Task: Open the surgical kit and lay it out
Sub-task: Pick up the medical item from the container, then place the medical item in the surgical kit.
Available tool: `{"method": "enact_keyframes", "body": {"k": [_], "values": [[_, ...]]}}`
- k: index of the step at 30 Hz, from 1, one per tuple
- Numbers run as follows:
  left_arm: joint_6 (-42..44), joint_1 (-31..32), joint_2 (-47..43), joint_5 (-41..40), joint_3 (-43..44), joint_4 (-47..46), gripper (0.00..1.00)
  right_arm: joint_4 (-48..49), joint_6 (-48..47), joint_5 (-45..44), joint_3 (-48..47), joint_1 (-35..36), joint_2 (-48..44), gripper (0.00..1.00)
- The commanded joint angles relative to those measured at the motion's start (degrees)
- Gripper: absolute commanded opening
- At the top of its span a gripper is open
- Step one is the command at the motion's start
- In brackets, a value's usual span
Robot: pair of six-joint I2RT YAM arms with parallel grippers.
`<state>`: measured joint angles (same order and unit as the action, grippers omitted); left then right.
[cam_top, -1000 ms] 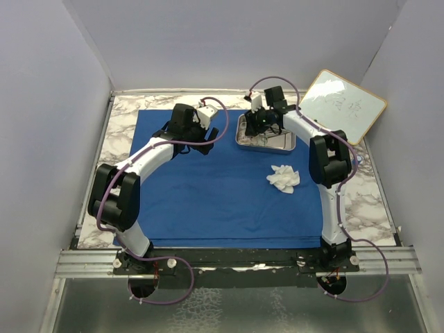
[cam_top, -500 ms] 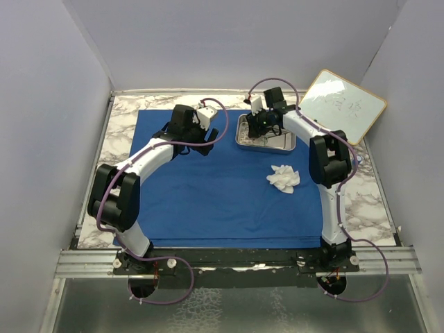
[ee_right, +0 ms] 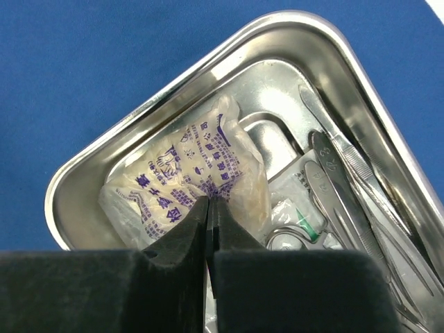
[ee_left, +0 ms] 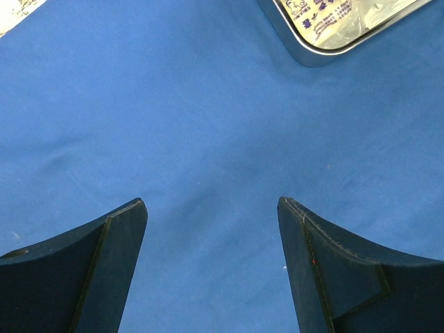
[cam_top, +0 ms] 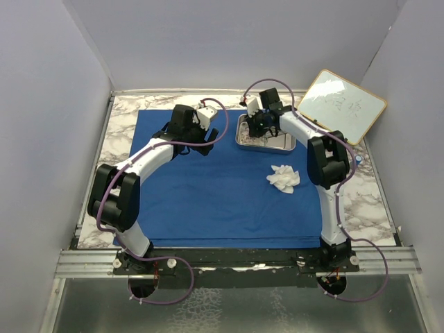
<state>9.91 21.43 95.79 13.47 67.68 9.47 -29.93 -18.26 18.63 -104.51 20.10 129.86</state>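
The royal-blue cloth lies spread flat over the table. On its far right stands the steel tray, and white gauze lies on the cloth nearer than it. My right gripper reaches down into the tray and is shut on a clear packet with purple print. Beside the packet lie steel forceps, scissor handles and a small packet with a green part. My left gripper hovers open over bare cloth, left of the tray's corner.
A wood-framed whiteboard leans at the back right corner. The marble tabletop shows around the cloth. Grey walls close in on the left, back and right sides.
My right gripper has closed its jaws onto the printed packet in the tray and shifted slightly left. The left arm has not moved.
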Motion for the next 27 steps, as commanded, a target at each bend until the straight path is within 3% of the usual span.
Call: {"method": "enact_keyframes", "body": {"k": [1, 15, 27], "values": [[0.80, -0.16, -2.56, -0.03, -0.60, -1.27, 0.79, 0.00, 0.36, -1.93, -2.34, 0.20, -4.21, 0.01], [0.80, -0.12, -3.19, -1.55, -0.80, -1.71, 0.79, 0.22, -0.90, -4.57, 1.79, -0.05, -15.92, 0.01], [0.56, -0.42, -3.47, -5.27, -0.98, -2.23, 0.80, 0.71, -6.88, 1.24, 29.65, -0.15, -39.75, 0.01]]}}
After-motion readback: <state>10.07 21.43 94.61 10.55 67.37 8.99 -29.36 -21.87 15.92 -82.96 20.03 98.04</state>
